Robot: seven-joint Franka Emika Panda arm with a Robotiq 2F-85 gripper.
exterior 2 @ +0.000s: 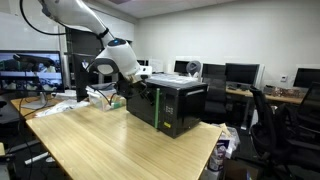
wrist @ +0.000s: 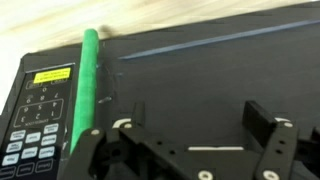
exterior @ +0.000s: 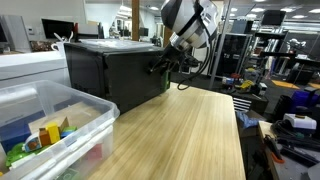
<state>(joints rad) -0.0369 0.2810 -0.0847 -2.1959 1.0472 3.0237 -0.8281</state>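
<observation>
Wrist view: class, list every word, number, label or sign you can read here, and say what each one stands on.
No text here can be read with certainty.
Yellow sticker on the black appliance: dark marks, too blurred to read.
Keypad buttons below the sticker: markings too small and blurred to read.

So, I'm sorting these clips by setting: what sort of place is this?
Probably an office or lab: a row of monitors, office chairs, and a robot arm by a black microwave on a wooden table.
</observation>
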